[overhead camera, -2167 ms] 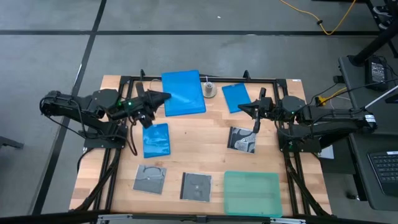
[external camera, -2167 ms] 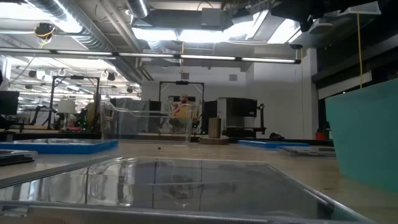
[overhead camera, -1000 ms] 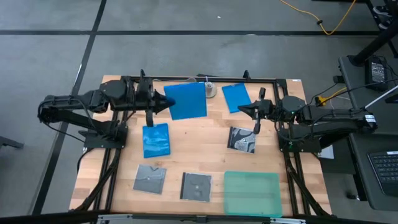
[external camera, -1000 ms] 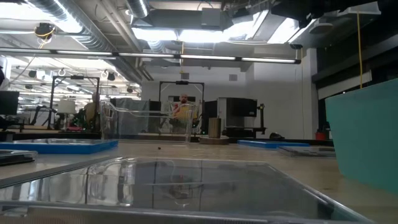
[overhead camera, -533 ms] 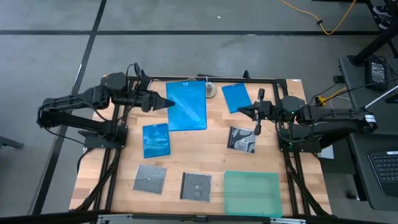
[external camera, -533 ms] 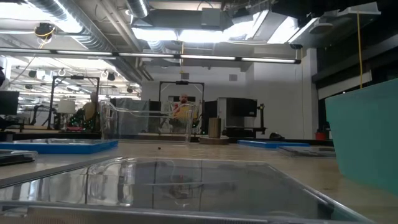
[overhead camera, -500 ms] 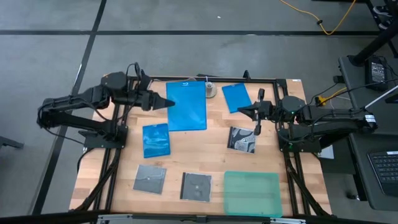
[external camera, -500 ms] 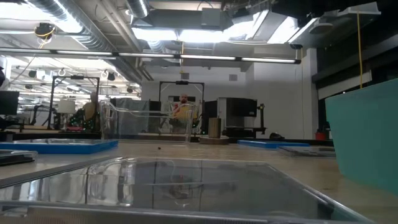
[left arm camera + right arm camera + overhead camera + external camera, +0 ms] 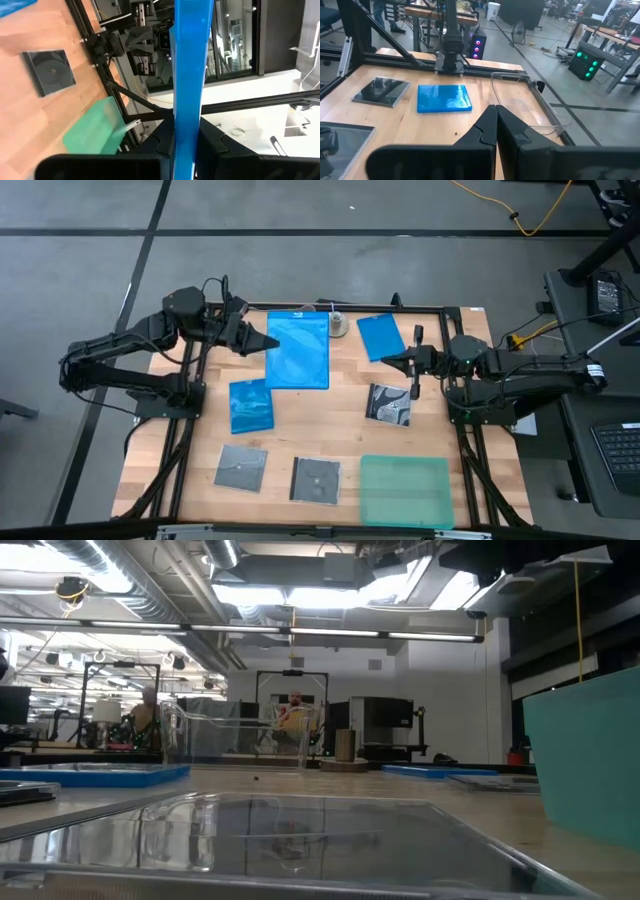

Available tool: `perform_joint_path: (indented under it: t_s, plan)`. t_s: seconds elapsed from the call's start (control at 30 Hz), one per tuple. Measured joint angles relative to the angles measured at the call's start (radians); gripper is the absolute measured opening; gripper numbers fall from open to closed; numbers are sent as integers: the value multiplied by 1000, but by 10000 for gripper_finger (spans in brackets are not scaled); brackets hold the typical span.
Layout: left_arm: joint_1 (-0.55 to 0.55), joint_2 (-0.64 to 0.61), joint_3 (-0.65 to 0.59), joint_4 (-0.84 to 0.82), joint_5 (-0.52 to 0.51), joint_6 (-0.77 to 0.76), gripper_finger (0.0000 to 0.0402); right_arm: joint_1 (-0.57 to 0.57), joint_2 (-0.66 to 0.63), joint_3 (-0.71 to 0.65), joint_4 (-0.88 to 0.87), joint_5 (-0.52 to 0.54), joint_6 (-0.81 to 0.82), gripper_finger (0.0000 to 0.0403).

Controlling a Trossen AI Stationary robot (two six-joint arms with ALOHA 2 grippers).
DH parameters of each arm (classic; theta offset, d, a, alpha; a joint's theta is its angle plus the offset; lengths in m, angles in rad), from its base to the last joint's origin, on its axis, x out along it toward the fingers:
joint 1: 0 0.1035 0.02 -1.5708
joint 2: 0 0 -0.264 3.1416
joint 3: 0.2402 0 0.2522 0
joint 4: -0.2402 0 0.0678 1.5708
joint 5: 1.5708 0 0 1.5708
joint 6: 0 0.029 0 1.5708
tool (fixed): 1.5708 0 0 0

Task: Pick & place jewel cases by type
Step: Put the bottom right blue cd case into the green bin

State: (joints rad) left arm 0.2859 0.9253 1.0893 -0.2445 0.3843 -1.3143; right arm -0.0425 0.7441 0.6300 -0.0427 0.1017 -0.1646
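- Our left gripper (image 9: 262, 343) clamps one edge of a large blue jewel case (image 9: 298, 350), lifted off the table near its far edge; in the left wrist view the case (image 9: 189, 75) stands edge-on between our two dark fingers (image 9: 160, 145).
- Just below this gripper, toward the near side, lies a second blue case (image 9: 251, 405) flat on the wood.
- Farther toward the near edge from it sit two grey-black square cases, one (image 9: 241, 468) to the left and one (image 9: 316, 480) beside it, apart from each other.
- A teal-green tray (image 9: 404, 490) lies just right of those, at the near right corner; the left wrist view catches it (image 9: 95, 132) too, along with one dark square case (image 9: 49, 72).
- Our right gripper (image 9: 386, 361) hovers at the right side of the table with its fingers pressed together, holding nothing; the right wrist view shows them (image 9: 495, 125) meeting in a point.
- Just beyond its tip, toward the far edge, lies the third blue case (image 9: 379, 336).
- Just on its near side rests a third grey-black square case (image 9: 390, 403).
- Between the held case and the third blue one, at the far edge, sits a small round object (image 9: 338, 325) we cannot identify.
- The wooden table (image 9: 330, 425) carries all of this.
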Motion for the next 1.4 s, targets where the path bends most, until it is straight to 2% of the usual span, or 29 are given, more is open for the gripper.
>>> perform_joint_path:
  t_s: [0.27, 0.5, 0.8, 1.07, 1.4]
  plan:
    - [35, 0, 0, -14, 0, 122, 31, 0, 0, 0, 2, 0, 29, 6]
    - [69, 0, 0, -108, -29, 312, 31, -21, 9, 0, 89, 2, 199, 9]
    - [95, 4, -1, -150, -88, 529, 31, -88, 80, 62, 99, -6, 363, 78]
    - [96, 12, -2, -156, -125, 647, 31, -147, 215, 208, 96, -104, 418, 133]
    - [96, 12, -2, -154, -142, 718, 31, -201, 398, 383, -7, -246, 400, 142]
